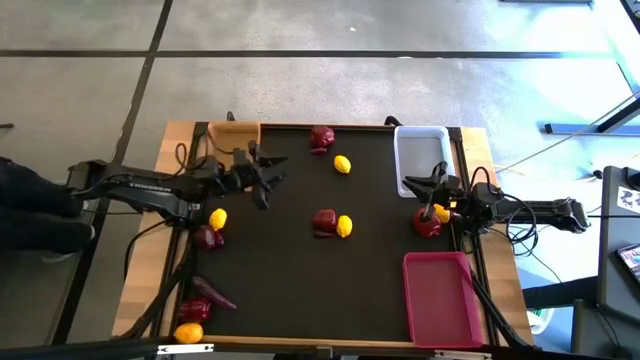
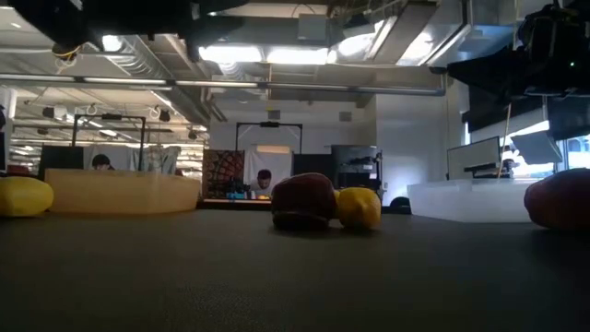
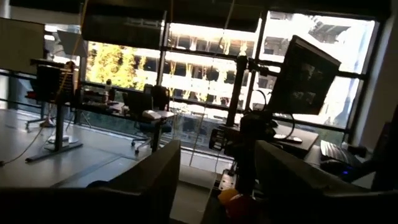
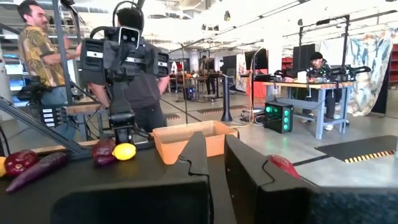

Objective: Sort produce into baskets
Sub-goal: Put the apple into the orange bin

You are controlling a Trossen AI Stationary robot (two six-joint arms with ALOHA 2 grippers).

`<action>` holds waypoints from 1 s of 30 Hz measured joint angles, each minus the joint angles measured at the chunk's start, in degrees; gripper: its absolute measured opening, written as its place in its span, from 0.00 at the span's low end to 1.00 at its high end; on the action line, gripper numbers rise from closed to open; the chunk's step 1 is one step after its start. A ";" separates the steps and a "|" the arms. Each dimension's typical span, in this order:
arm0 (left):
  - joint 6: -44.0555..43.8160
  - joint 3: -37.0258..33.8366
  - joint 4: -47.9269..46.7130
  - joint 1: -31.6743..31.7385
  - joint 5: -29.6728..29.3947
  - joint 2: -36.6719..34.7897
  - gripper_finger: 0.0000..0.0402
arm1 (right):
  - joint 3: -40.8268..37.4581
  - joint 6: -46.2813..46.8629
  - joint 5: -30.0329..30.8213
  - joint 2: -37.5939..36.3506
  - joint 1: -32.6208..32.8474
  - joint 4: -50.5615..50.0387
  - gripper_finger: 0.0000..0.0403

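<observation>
Thin purple piece (image 1: 212, 292) near left on the bench (image 1: 300, 290), long axis running diagonally. Left claw (image 1: 268, 178) stretched level beside tan basket (image 1: 233, 134), fingers parted, empty. Right claw (image 1: 428, 190) pinched narrow beside white basket (image 1: 420, 155).

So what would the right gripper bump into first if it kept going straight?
The right gripper would probably meet the wooden basket, straight ahead of it, though depth is unclear.

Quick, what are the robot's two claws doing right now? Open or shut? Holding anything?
Left gripper: open, fingers spread, nothing between them, by the wooden basket.
Right gripper: shut, holding nothing, by the white basket.
</observation>
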 joint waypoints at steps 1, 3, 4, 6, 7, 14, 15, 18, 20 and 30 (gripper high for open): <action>0.06 1.26 -1.13 -0.01 0.65 1.28 0.58 | 0.00 -0.16 0.00 0.00 0.00 0.18 0.08; 0.27 4.11 -4.43 0.00 1.26 3.66 0.65 | 0.00 -0.18 0.00 0.00 0.00 0.28 0.12; 0.27 5.61 -6.49 0.00 2.10 4.85 0.68 | 0.00 -0.19 0.00 0.00 0.00 0.27 0.15; 0.27 8.66 -10.15 -0.20 2.86 7.26 0.71 | 0.00 -0.20 -0.02 0.00 0.00 0.25 0.21; 0.28 10.07 -11.78 -0.51 2.89 8.41 0.72 | 0.00 -0.20 -0.02 0.00 0.00 0.23 0.25; 0.44 17.23 -17.27 -2.75 2.40 16.50 0.74 | 0.00 -0.20 -0.02 0.00 0.00 -0.32 0.50; 0.58 17.69 -17.29 -2.97 2.14 17.42 0.74 | 0.00 -0.20 -0.02 0.00 0.00 -0.32 0.53; 2.15 18.39 -16.94 -3.48 1.88 19.87 0.74 | 0.00 -0.20 0.00 0.00 0.00 -0.38 0.57; 2.36 18.39 -16.66 -3.54 1.77 21.32 0.74 | 0.00 -0.20 -0.02 0.00 0.00 -0.68 0.59; 2.15 18.39 -17.05 -3.87 1.79 30.31 0.74 | 0.00 -0.20 -0.04 0.00 0.00 -1.65 0.59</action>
